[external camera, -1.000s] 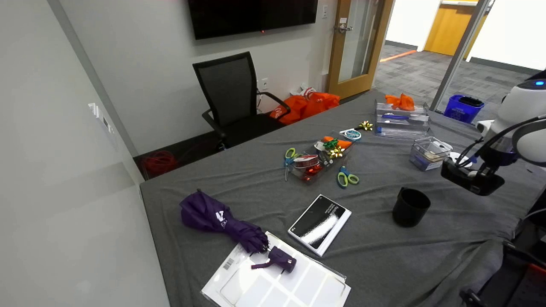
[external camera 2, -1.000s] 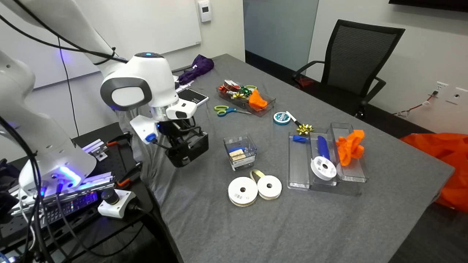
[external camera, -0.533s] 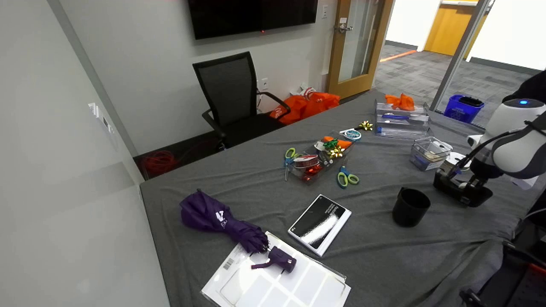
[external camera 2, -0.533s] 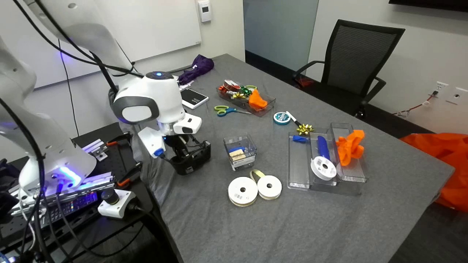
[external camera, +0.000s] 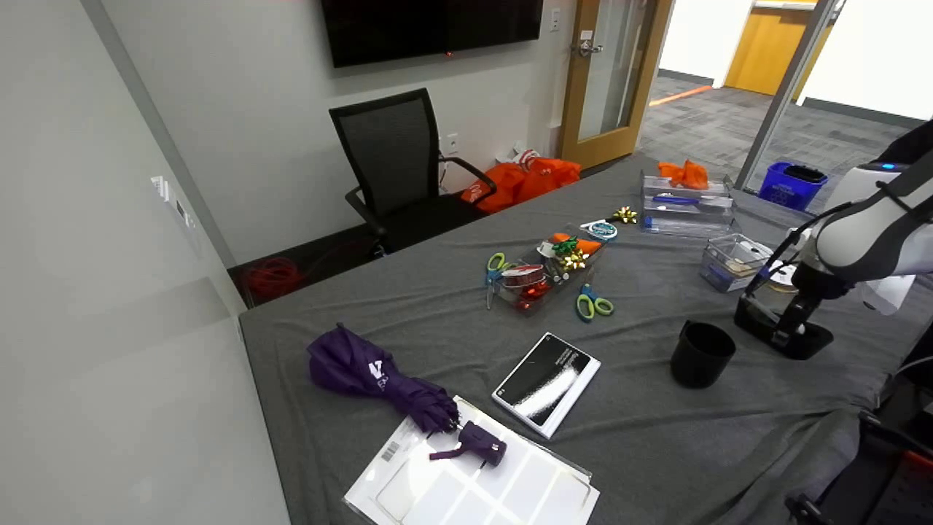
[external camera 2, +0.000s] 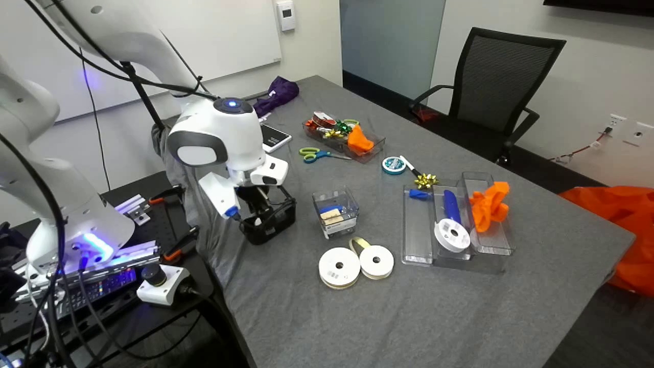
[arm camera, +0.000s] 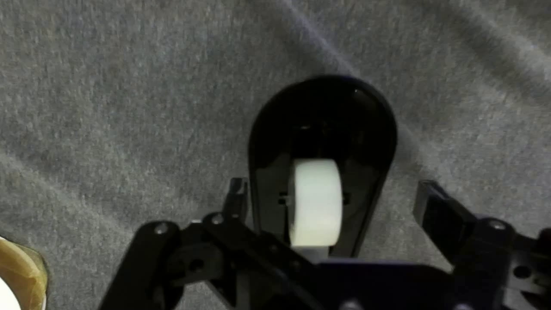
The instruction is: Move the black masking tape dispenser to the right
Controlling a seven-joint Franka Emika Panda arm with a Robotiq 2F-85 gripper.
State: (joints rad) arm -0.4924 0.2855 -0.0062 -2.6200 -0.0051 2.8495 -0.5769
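Observation:
The black masking tape dispenser (arm camera: 327, 107) rests on the grey cloth, a pale roll of tape (arm camera: 316, 202) in its middle. In both exterior views the dispenser (external camera: 810, 344) lies beneath the wrist, partly covered by the gripper in front. My gripper (arm camera: 332, 187) is open around it in the wrist view. One finger (arm camera: 236, 198) stands close along the dispenser's left side; whether it touches is unclear. The opposite finger (arm camera: 439, 211) is well apart, with cloth showing between. The gripper's own body hides the dispenser's near end.
A black cup (external camera: 700, 357) stands close to the dispenser. Nearby are a clear bin (external camera 2: 335, 212) and white ribbon spools (external camera 2: 339, 267). Farther off lie a black-and-white box (external camera: 547, 383), scissors (external camera: 592, 302) and a purple umbrella (external camera: 379, 375).
A second ago the dispenser hung in the gripper above the table. It has come down onto the cloth, levelled out, and the jaws have opened. The arm has turned a little.

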